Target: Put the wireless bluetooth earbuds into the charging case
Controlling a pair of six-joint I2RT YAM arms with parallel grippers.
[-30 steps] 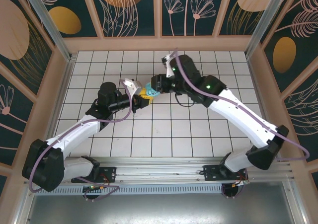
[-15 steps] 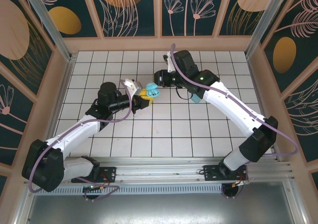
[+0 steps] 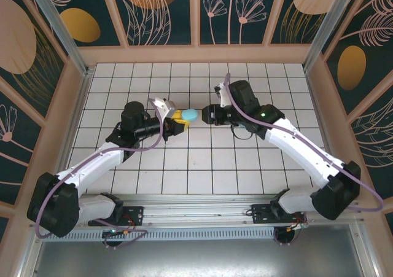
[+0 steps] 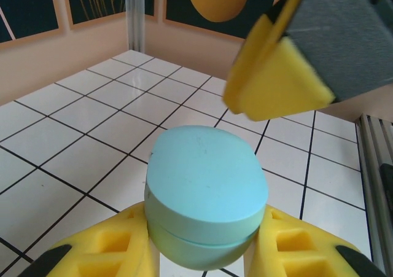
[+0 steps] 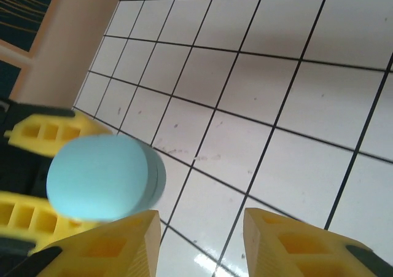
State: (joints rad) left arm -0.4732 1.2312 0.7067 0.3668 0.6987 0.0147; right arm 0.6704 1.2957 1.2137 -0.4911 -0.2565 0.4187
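Charging case (image 4: 206,197), lid shut, clamped between left fingers (image 4: 104,246).
Right fingers (image 5: 116,243) parted, empty; the case's contents cannot be told.

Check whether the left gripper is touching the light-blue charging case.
Touching. The left wrist view shows the light-blue charging case wedged in the left gripper, pressed against both yellow fingers.

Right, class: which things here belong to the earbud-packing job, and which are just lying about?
Job: blue case, closed, held in left gripper; right gripper, open, facing it.
Just there: tiled table; patterned walls.
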